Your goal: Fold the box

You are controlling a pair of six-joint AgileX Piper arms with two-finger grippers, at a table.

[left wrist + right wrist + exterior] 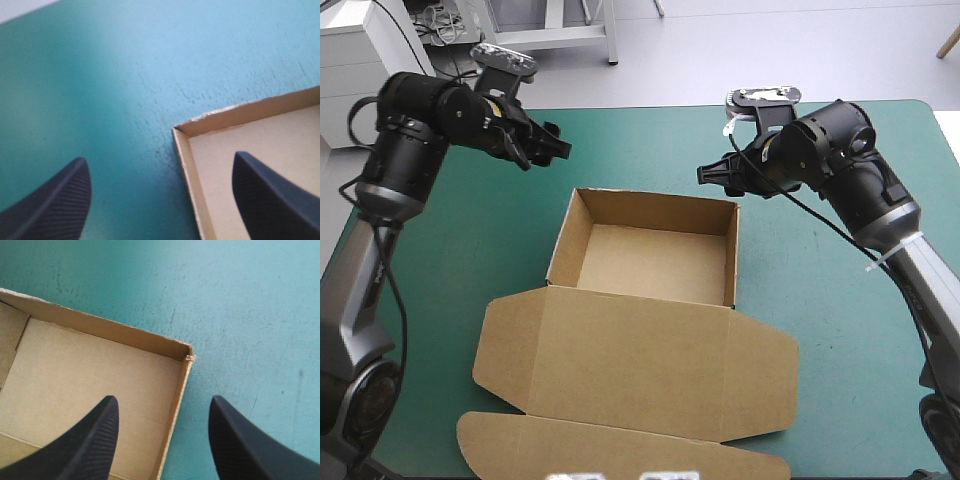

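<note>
Box: one brown box (640, 340), an open tray, lid flat at 6 o'clock.
Grippers: two; left gripper (548, 147) at 10 o'clock, right gripper (708, 175) at 1 o'clock; jaws apart, empty.
Ground: teal-green cover (820, 300).

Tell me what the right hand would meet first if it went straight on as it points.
Probably the box, at its right wall near the far corner: the open right hand straddles that wall. Depth is unclear.

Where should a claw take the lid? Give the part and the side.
Probably the right ear flap of the lid, with the right claw coming in low from the table's right. The lid lies flat on the cover, so only a free edge can be pinched. That rounded flap juts out past the wall of the tray, clear of it.
</note>
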